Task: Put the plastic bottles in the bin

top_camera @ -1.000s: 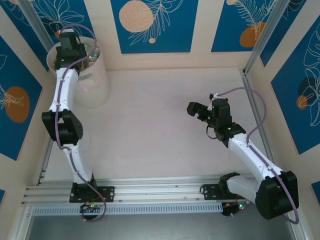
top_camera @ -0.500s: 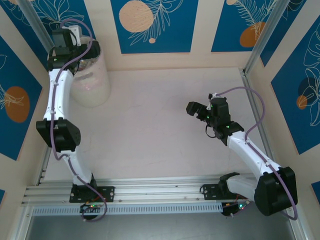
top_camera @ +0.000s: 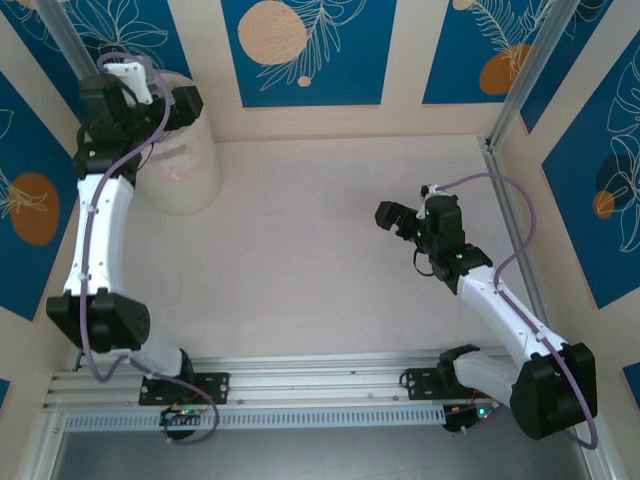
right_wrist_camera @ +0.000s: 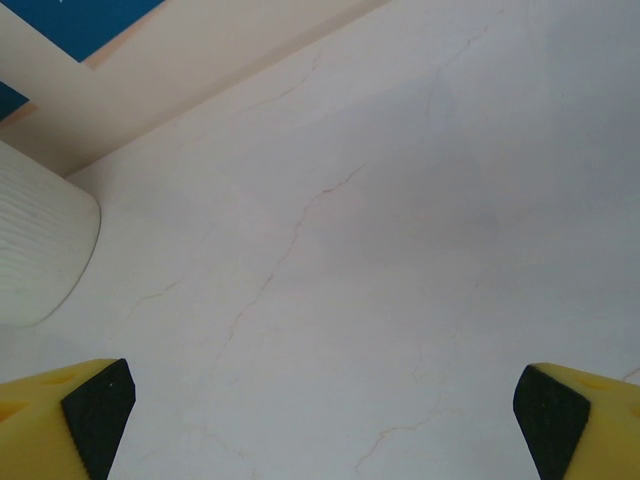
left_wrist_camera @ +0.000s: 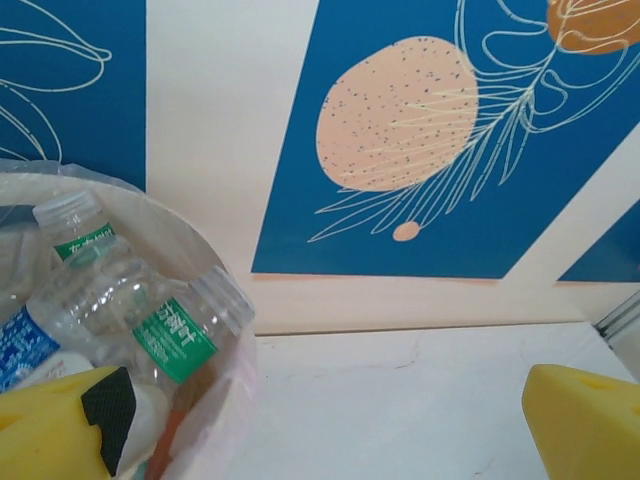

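- While the right gripper (top_camera: 388,215) hangs over the middle of the table (top_camera: 300,260), almost where it was a second ago, its fingers are spread wide with nothing between them.
- Further back, the left gripper (top_camera: 185,103) has pulled up from the mouth of the bin (top_camera: 190,175), where it pointed down a second ago.
- Its fingers (left_wrist_camera: 60,430) are also wide apart and hold nothing.
- At the far left corner, the bottles (left_wrist_camera: 150,310) lie piled together inside the bin.
- I judge that a bottle was just dropped in. Every bottle I can see is already in the bin, so the task seems nearly done.
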{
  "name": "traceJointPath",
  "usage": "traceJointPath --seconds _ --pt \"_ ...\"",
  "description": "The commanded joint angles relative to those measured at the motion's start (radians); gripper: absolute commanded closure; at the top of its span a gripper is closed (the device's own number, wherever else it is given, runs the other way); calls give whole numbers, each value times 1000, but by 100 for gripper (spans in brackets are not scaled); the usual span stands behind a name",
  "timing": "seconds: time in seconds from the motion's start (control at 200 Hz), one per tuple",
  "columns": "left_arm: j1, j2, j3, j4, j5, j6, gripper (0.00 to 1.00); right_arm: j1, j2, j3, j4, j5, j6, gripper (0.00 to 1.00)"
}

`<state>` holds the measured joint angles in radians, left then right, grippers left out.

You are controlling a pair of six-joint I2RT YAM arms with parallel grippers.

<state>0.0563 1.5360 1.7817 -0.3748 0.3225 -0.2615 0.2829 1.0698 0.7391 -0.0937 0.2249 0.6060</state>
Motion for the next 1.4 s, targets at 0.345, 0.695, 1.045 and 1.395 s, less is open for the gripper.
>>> traceJointPath --seconds 0.345,0.695,1.045,1.395 --pt "-69 -613 -813 471 -242 -110 0 -119 -92 -104 91 206 -206 0" --pt "-62 -704 -1440 728 -817 -35 0 -277 -47 -303 430 136 -299 0" --pt "-57 -209 -1463 1174 -460 188 0 -293 43 -320 514 18 -393 0" --pt "-127 5 -1422 1299 -515 266 0 -290 129 -356 618 -19 -411 0"
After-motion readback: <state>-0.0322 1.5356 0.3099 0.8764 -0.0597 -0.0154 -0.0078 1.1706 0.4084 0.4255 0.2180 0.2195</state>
